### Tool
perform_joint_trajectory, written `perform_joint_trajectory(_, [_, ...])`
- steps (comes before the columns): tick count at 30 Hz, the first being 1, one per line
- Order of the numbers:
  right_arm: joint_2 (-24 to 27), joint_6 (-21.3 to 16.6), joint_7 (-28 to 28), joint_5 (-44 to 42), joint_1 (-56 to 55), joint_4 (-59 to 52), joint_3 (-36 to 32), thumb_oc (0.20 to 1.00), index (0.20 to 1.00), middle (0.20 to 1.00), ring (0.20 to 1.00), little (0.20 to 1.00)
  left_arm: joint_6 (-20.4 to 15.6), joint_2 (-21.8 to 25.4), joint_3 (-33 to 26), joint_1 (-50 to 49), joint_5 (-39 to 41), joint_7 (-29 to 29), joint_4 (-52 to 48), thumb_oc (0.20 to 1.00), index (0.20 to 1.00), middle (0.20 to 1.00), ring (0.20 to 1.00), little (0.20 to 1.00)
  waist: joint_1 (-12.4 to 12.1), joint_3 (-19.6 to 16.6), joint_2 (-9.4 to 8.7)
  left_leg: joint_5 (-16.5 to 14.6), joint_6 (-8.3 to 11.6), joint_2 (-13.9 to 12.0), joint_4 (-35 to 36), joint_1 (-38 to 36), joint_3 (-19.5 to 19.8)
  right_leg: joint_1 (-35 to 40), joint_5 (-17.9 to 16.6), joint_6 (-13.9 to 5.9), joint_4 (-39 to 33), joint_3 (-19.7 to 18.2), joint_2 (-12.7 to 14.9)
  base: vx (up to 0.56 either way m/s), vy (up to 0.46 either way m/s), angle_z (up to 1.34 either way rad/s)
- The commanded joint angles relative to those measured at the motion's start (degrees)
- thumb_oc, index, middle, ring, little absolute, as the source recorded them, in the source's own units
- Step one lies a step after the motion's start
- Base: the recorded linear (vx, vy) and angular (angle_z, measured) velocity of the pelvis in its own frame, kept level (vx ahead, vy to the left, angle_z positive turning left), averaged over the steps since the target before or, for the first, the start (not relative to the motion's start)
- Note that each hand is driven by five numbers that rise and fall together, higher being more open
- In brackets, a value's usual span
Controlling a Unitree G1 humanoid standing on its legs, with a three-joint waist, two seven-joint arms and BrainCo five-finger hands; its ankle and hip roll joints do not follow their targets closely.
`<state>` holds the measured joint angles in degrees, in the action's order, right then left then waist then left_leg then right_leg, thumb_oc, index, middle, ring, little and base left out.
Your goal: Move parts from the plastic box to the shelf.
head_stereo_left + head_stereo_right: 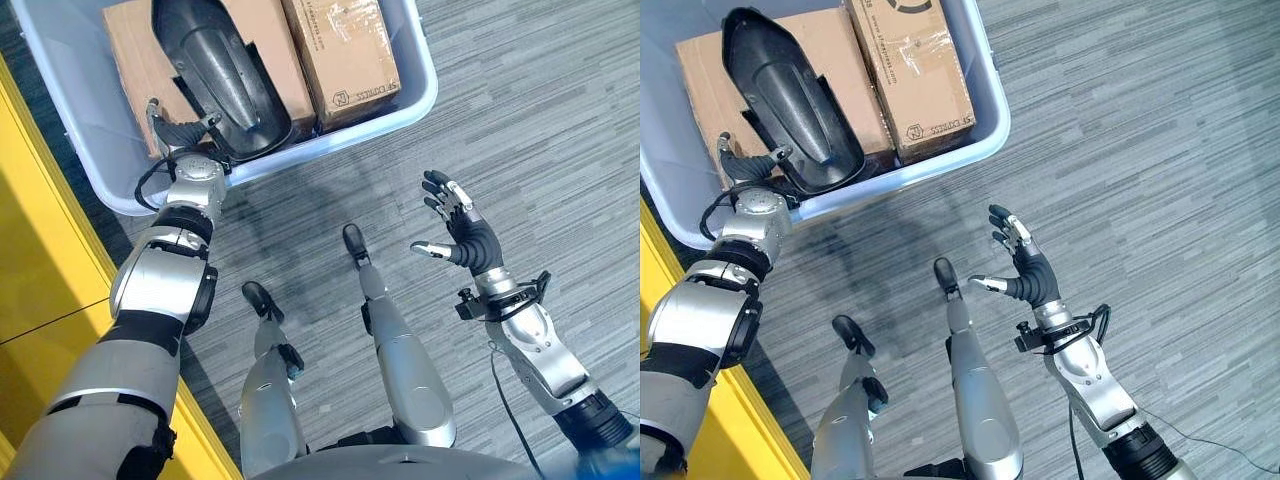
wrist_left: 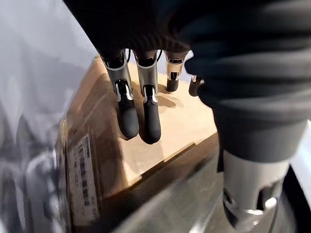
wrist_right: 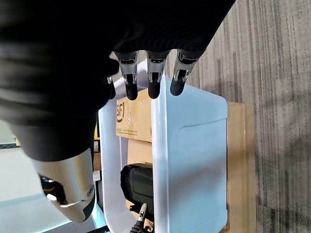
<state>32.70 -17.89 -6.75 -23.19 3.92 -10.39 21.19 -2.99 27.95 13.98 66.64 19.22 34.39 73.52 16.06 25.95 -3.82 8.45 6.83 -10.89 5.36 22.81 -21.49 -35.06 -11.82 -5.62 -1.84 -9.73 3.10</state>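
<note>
Black part (image 1: pixel 220 75) lies in the plastic box (image 1: pixel 420 95), beside the open, empty left hand (image 1: pixel 180 135).

Plastic box (image 1: pixel 420 95): pale blue-grey, open-topped, on a cardboard box.
Black part (image 1: pixel 215 70): long, glossy moulded shell, lying atop cardboard boxes (image 1: pixel 340 50) inside the plastic box.
</note>
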Motion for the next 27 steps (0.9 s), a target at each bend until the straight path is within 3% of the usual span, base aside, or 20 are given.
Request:
perform_joint_trajectory(1, [3.0,-2.9,0.8,-1.0,-1.9,-4.6,-2.3,1.000,1.000,1.000,1.000,1.000,2.5,-2.6,-1.2,1.8,-3.8,-1.7,6.1,1.000,1.000,1.000,1.000,1.000,0.8,2.4,-0.46,-3.4,2.91,-3.5,-1.6,-8.0,4.5,-0.5,5.2,-5.78,8.0,2.4,2.8,0.01,-0.030,-0.04])
perform_joint_trajectory(17, [3.0,-3.9,1.8,-2.9,-2.9,-4.8,-1.2,1.000,1.000,1.000,1.000,1.000,1.9,-0.2,-4.1,0.8,-0.5,-2.3,7.7,1.000,1.000,1.000,1.000,1.000,2.2,2.7,-0.52,-3.4,3.20,-3.7,-0.9,-6.3,3.1,-4.9,5.6,-5.53,9.4,1.1,1.1,0.01,-0.009,-0.04])
perform_joint_trajectory(18, [2.9,-3.9,1.9,-3.1,-3.2,-4.9,-1.3,1.000,1.000,1.000,1.000,1.000,1.8,0.1,-4.6,0.5,0.2,-2.6,7.8,0.818,0.818,0.818,0.818,0.818,2.3,2.6,-0.61,-3.3,3.26,-3.7,-0.8,-6.2,3.0,-5.2,5.7,-5.50,9.4,1.1,1.0,0.02,-0.009,-0.08])
perform_joint_trajectory(19, [2.9,-3.9,2.0,-3.2,-3.4,-5.0,-1.4,1.000,1.000,1.000,1.000,1.000,1.7,0.5,-5.0,0.0,0.7,-2.9,8.1,0.272,0.272,0.272,0.272,0.272,2.4,2.5,-0.64,-3.3,3.27,-3.7,-0.7,-6.2,3.0,-5.4,5.7,-5.49,9.4,1.0,0.9,0.02,-0.002,-0.07])
perform_joint_trajectory(20, [2.8,-3.8,2.0,-3.5,-3.7,-4.9,-1.5,1.000,1.000,1.000,1.000,1.000,1.7,1.0,-5.6,-0.4,1.4,-3.2,8.2,0.200,0.200,0.200,0.200,0.200,2.5,2.4,-0.72,-3.4,3.31,-3.8,-0.6,-6.1,2.9,-5.5,5.7,-5.51,9.4,0.9,0.9,0.02,-0.008,-0.09])
perform_joint_trajectory(27, [2.3,-3.8,3.4,-4.5,-6.0,-4.8,-2.2,1.000,1.000,1.000,1.000,1.000,1.9,2.7,-6.1,-2.5,0.4,-5.4,8.6,0.200,0.200,0.200,0.200,0.200,3.3,1.1,-0.98,-3.7,3.49,-4.0,-0.5,-6.4,2.2,-6.7,5.9,-5.44,9.7,0.5,0.1,0.01,-0.003,-0.05])
